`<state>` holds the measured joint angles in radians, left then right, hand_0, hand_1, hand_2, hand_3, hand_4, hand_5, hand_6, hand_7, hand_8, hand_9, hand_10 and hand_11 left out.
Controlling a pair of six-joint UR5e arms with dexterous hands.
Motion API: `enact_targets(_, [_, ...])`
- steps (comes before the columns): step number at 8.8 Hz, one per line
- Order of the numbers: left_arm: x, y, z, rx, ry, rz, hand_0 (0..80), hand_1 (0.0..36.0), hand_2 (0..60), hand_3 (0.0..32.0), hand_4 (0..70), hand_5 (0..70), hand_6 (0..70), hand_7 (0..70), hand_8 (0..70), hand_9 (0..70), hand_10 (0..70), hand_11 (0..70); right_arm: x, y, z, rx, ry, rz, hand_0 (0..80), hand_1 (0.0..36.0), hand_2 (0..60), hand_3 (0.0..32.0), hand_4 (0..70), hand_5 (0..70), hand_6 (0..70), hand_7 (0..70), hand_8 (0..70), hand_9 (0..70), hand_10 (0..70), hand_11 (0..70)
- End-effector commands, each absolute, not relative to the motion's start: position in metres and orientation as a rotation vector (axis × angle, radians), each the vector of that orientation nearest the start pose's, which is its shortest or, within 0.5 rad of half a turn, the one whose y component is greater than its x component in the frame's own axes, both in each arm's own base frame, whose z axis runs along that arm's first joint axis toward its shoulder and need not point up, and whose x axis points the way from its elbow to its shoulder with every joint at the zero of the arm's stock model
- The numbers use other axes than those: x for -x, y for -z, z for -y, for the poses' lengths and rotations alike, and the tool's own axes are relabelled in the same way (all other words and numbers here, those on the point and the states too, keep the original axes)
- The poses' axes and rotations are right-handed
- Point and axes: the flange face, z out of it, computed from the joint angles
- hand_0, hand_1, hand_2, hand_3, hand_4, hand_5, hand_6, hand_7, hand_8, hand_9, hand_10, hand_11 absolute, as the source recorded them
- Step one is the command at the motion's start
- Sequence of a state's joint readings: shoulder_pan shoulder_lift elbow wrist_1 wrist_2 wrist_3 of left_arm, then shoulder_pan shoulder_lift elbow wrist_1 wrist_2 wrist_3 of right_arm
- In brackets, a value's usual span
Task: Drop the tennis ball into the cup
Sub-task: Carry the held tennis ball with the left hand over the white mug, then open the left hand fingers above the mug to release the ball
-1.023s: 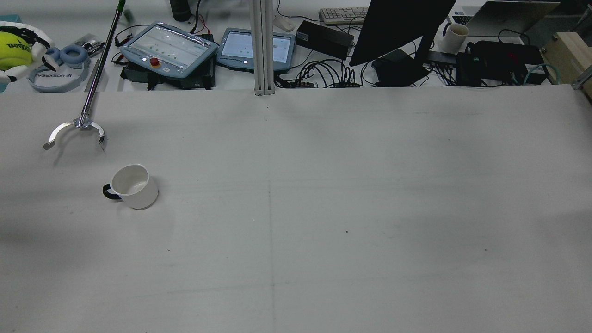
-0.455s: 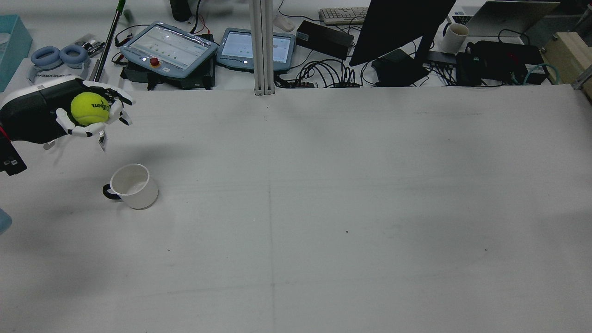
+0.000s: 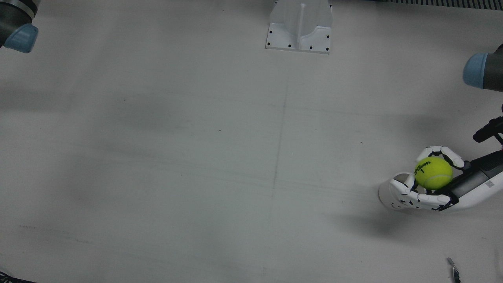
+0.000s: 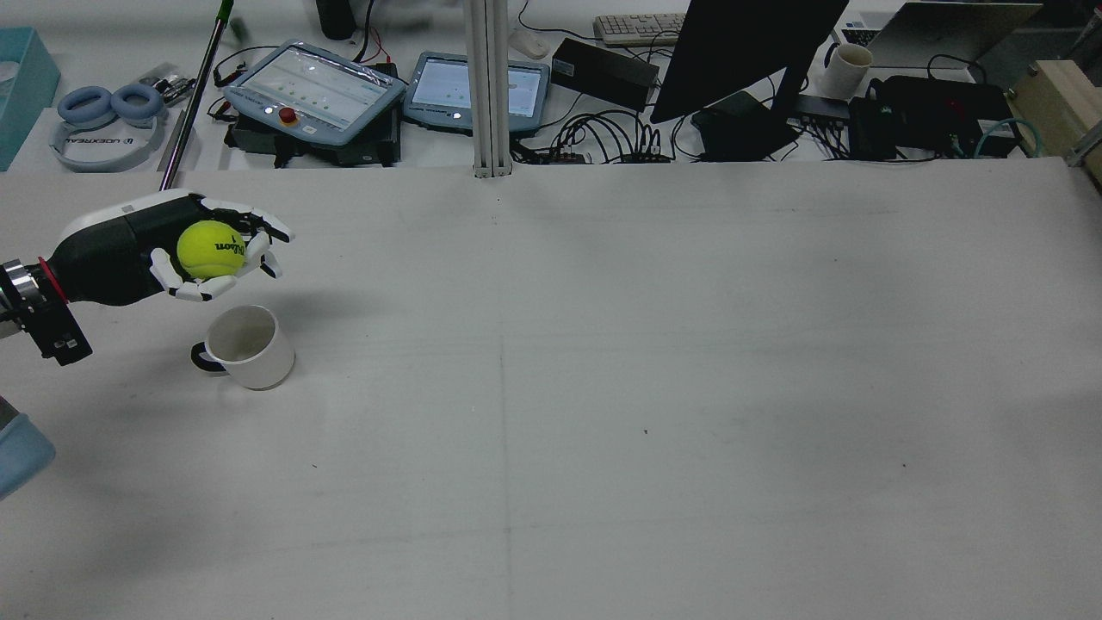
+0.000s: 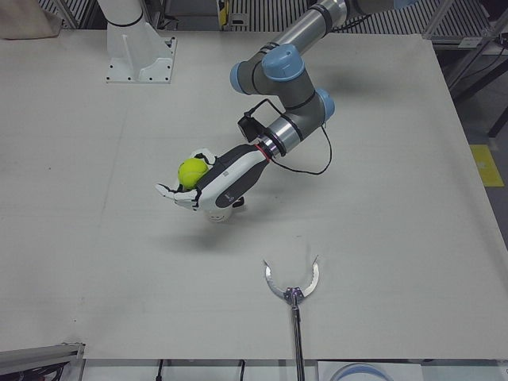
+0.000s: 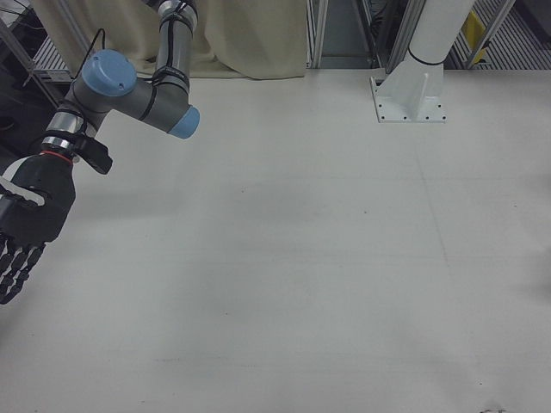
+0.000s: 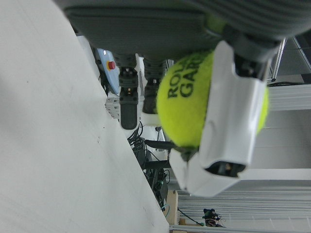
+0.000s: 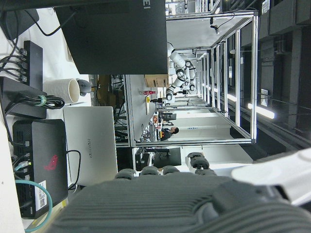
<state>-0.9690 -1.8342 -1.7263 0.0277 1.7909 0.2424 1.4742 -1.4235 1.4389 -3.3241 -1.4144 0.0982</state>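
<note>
While my left hand (image 4: 185, 250) grasps the yellow-green felt tennis ball (image 4: 211, 249) with curled fingers, the white ceramic cup (image 4: 250, 347) with the dark handle stands on the pale surface (image 4: 603, 387) just below and a little ahead of it. From overhead, the ball (image 3: 433, 173) lies beside the rim of the cup (image 3: 389, 194), not yet over the opening. My right hand (image 6: 26, 224) hangs well apart, fingers stretched, holding nothing.

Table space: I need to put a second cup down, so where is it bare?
The white table is bare from the centre seam across the right half. It is crowded only at the left, where the left robot hand holds the tennis ball above the cup, beside the grabber tool.
</note>
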Motion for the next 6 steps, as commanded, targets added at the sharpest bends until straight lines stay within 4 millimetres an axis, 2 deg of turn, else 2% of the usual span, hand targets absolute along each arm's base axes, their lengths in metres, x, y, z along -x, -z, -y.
enact_targets(1, [-0.249, -0.488, 0.552, 0.535, 1.236, -2.110, 80.0, 36.0, 60.0, 0.0, 42.7, 23.8, 63.9, 70.0, 48.0, 66.2, 23.4, 37.1, -0.097, -0.692, 0.547, -0.010, 2.317, -1.967, 0.0, 0.0, 0.0, 0.0, 0.0, 0.0, 0.0, 0.0, 0.0, 0.0, 0.0, 0.0])
enact_targets(2, [-0.261, -0.498, 0.551, 0.548, 1.241, -2.101, 78.4, 36.0, 60.0, 0.0, 42.2, 20.1, 49.7, 70.0, 44.7, 65.4, 22.7, 35.9, -0.097, -0.692, 0.547, -0.010, 2.317, -1.967, 0.0, 0.0, 0.0, 0.0, 0.0, 0.0, 0.0, 0.0, 0.0, 0.0, 0.0, 0.0])
enact_targets(3, [-0.269, -0.502, 0.548, 0.555, 1.244, -2.098, 77.7, 36.0, 60.0, 0.0, 42.0, 22.9, 66.0, 70.0, 46.8, 63.6, 22.1, 35.1, -0.097, -0.692, 0.547, -0.010, 2.317, -1.967, 0.0, 0.0, 0.0, 0.0, 0.0, 0.0, 0.0, 0.0, 0.0, 0.0, 0.0, 0.0])
enact_targets(4, [-0.272, -0.502, 0.548, 0.559, 1.242, -2.098, 70.4, 36.0, 60.0, 0.0, 41.8, 19.2, 51.4, 70.0, 43.0, 62.0, 21.3, 33.7, -0.097, -0.692, 0.547, -0.010, 2.317, -1.967, 0.0, 0.0, 0.0, 0.0, 0.0, 0.0, 0.0, 0.0, 0.0, 0.0, 0.0, 0.0])
enact_targets(5, [-0.271, -0.500, 0.547, 0.558, 1.238, -2.103, 53.9, 36.0, 60.0, 0.0, 37.9, 10.7, 21.4, 70.0, 28.6, 49.1, 16.1, 25.3, -0.097, -0.692, 0.547, -0.010, 2.317, -1.967, 0.0, 0.0, 0.0, 0.0, 0.0, 0.0, 0.0, 0.0, 0.0, 0.0, 0.0, 0.0])
enact_targets(6, [-0.271, -0.498, 0.547, 0.557, 1.233, -2.107, 50.8, 31.7, 54.5, 0.0, 19.7, 4.6, 3.2, 32.2, 1.9, 8.0, 4.6, 8.8, -0.096, -0.691, 0.547, -0.010, 2.315, -1.969, 0.0, 0.0, 0.0, 0.0, 0.0, 0.0, 0.0, 0.0, 0.0, 0.0, 0.0, 0.0])
